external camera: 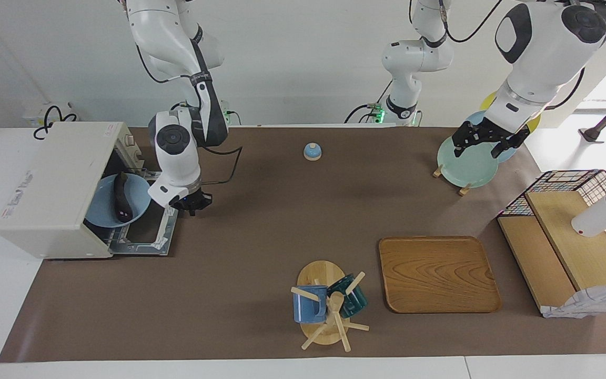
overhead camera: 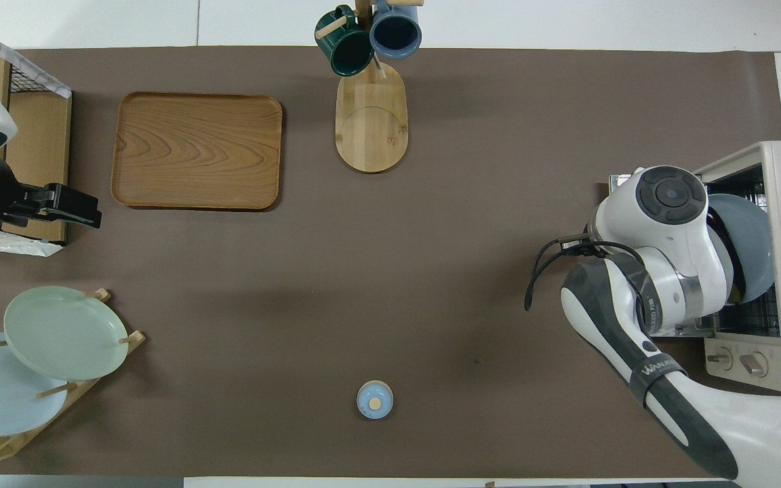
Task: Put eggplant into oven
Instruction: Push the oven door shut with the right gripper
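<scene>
Look at the eggplant [external camera: 121, 196]: glossy, dark and slim, it lies on a round blue plate [external camera: 104, 213] that sits in the mouth of the oven [external camera: 50, 189], at the right arm's end of the desk [external camera: 261, 221]. In the facing view the right gripper [external camera: 191, 202] hangs at about three o'clock from the eggplant, clear of it, just past the edge of the oven's dropped door [external camera: 163, 226]. Its fingers are pinched together with nothing between them. In the overhead view the right arm's wrist covers that gripper and most of the plate.

The left gripper [external camera: 483, 141] waits beside the wire-mesh shelf, clear of the pale green plate [external camera: 466, 166] standing in the wooden plate rack, at the left arm's end. You can see its dark fingers [external camera: 460, 145] spread wide, holding nothing.

For writing: the overhead view shows lettering on the right arm's dark forearm band that seems to begin "WANA", and a red warning triangle sticker on the oven's top near its two knobs [overhead camera: 736, 359]. A label on the oven's roof in the facing view is too small to read.

The oven is a boxy cream-white case with a metal-framed dark glass door. A brown matte cover spreads over the desk. At six o'clock from the small blue bell [external camera: 312, 151], in the facing view, stands a wooden mug tree [external camera: 324, 310] carrying a blue and a dark green mug; beside it lies a grained wooden tray [external camera: 437, 273] with rounded corners. A wire-mesh wooden shelf [external camera: 571, 247] stands at the left arm's end.
</scene>
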Motion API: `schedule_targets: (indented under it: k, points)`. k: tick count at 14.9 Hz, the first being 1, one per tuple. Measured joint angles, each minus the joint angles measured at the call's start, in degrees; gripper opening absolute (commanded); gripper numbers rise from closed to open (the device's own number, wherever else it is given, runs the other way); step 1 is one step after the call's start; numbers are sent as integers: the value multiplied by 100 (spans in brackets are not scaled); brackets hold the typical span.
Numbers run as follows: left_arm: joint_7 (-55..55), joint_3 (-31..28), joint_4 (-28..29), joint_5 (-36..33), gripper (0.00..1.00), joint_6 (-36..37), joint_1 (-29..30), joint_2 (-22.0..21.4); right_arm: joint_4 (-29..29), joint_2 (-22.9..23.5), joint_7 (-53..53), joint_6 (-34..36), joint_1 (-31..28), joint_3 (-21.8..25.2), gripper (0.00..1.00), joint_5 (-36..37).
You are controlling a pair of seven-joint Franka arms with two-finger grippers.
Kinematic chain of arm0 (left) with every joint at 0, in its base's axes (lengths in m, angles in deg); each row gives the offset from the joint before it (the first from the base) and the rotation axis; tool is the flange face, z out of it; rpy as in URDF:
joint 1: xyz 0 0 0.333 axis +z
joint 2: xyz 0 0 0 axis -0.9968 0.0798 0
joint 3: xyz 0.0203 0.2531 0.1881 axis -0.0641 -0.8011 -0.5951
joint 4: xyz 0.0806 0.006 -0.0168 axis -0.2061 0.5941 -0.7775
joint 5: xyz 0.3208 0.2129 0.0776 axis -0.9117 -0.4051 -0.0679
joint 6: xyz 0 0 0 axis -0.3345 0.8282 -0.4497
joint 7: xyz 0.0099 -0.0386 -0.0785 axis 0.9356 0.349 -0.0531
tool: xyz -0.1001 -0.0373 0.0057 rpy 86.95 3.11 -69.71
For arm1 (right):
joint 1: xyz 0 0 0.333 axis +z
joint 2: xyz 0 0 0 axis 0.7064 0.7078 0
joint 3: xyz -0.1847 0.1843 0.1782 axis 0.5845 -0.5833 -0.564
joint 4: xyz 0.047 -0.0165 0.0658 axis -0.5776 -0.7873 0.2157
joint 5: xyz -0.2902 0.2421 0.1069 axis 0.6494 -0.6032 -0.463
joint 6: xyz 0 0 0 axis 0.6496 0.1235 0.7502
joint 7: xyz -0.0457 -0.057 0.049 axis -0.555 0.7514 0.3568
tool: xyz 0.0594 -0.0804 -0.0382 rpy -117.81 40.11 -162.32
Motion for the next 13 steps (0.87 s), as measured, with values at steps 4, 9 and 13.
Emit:
schedule_targets:
  k: [4, 9, 13]
  points:
    - [0, 0, 0, 0, 100, 0, 0, 0, -122, 4, 0, 2, -50, 6, 0, 13]
    - [0, 0, 0, 0, 100, 0, 0, 0, -177, 3, 0, 10, -87, 13, 0, 628]
    - [0, 0, 0, 0, 100, 0, 0, 0, -193, 4, 2, 33, -85, -44, 0, 1018]
